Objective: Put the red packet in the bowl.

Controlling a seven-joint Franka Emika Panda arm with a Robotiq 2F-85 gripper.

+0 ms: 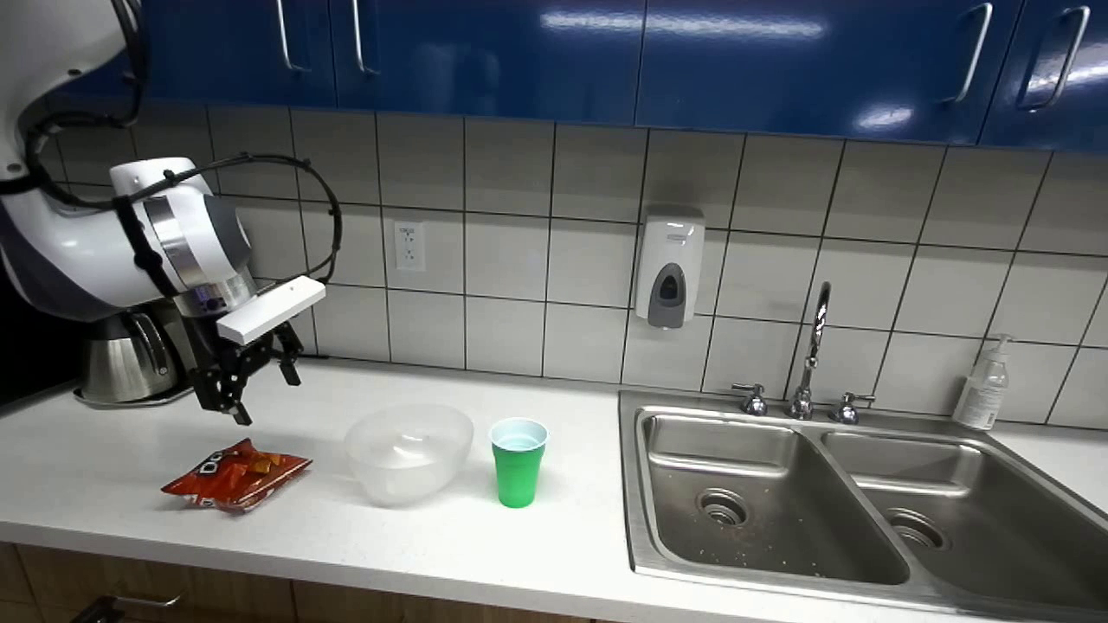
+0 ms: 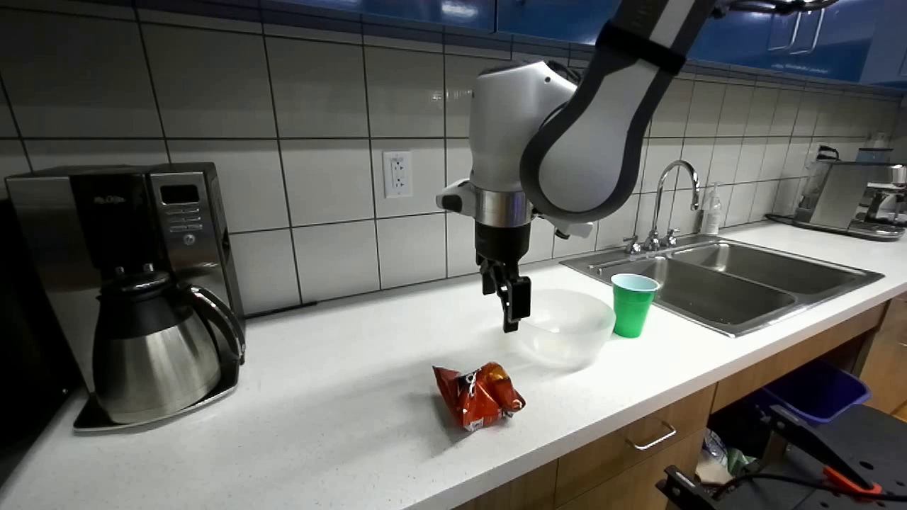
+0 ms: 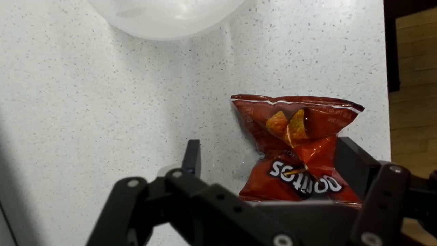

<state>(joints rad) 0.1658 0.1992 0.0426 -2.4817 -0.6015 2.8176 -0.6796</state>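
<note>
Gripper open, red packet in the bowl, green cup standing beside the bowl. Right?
No: the red packet lies on the counter, outside the bowl, as both exterior views show. The gripper is open and the green cup stands beside the bowl.

One gripper (image 1: pixel 267 398), one red packet (image 1: pixel 235 476), one bowl (image 1: pixel 409 463) and one green cup (image 1: pixel 519 474) are showing. One sink (image 1: pixel 639 519) is presenting two basins (image 1: pixel 779 532), two drains (image 1: pixel 722 507), two tap handles (image 1: pixel 754 402) and one spout (image 1: pixel 815 337). One wall dispenser (image 1: pixel 673 260), one steel jug (image 2: pixel 156 365) and, in an exterior view, four upper cupboard handles (image 1: pixel 976 54) are appearing.
</note>
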